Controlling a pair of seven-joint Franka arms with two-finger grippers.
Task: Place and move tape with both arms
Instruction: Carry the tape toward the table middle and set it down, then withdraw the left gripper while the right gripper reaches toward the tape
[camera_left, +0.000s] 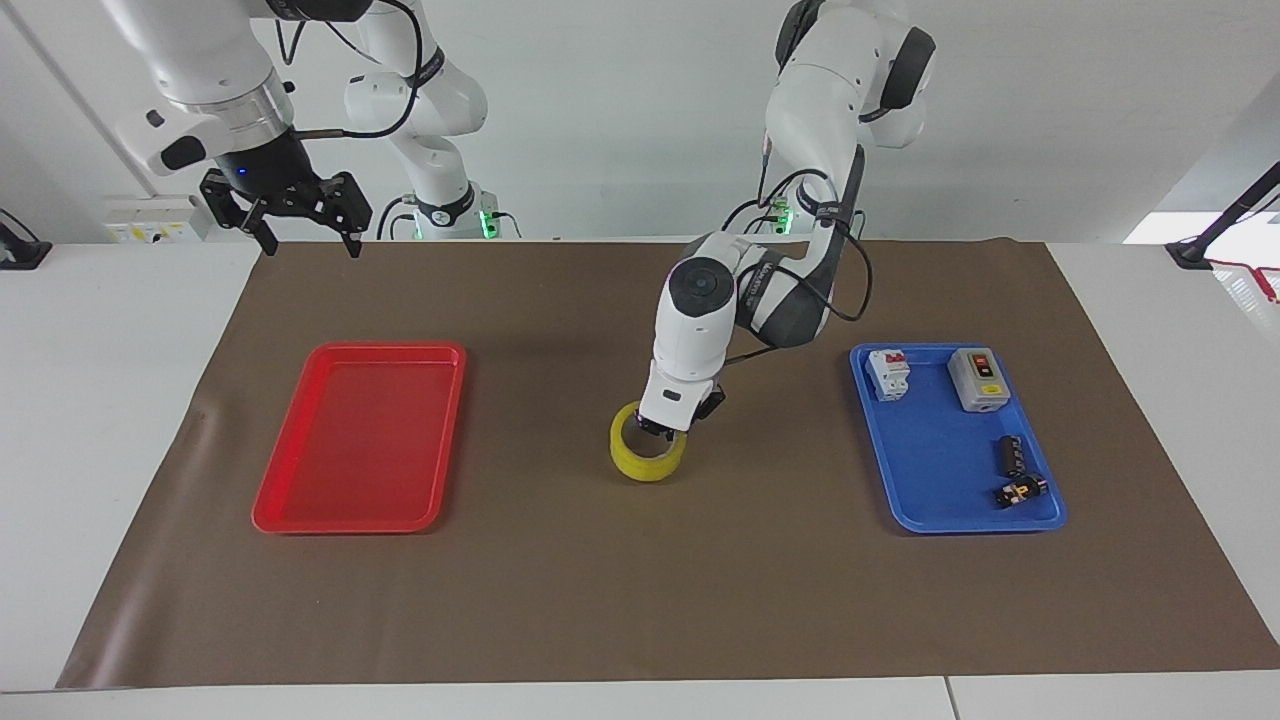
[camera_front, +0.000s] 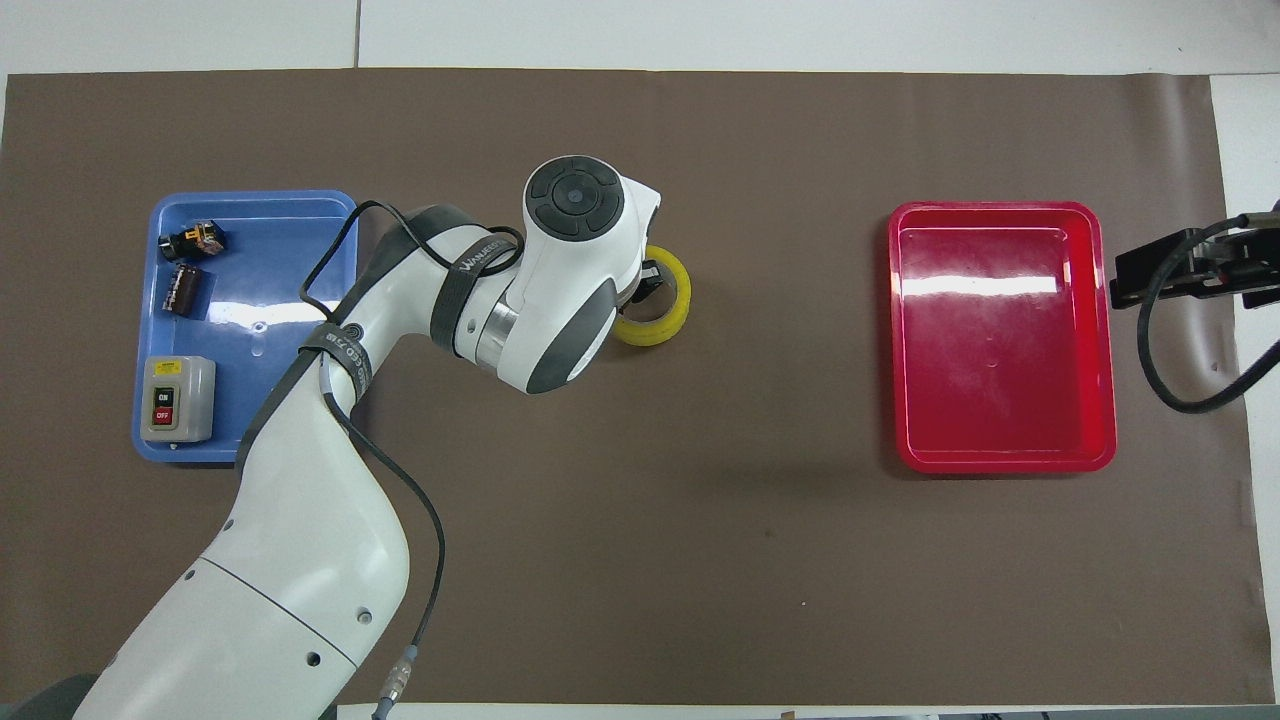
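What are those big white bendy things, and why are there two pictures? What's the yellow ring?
They are two robot arms, each ending in a black pincer. Both pictures show the same table at the same moment: one camera faces the robots, the other looks down from above them.

The yellow ring is a roll of tape. The left pincer grips its rim, over the middle of the brown mat. The right pincer waits open in the air at the other arm's end.

A red tray has nothing in it. A blue tray holds a grey switch box, a small white switch and two little dark parts.
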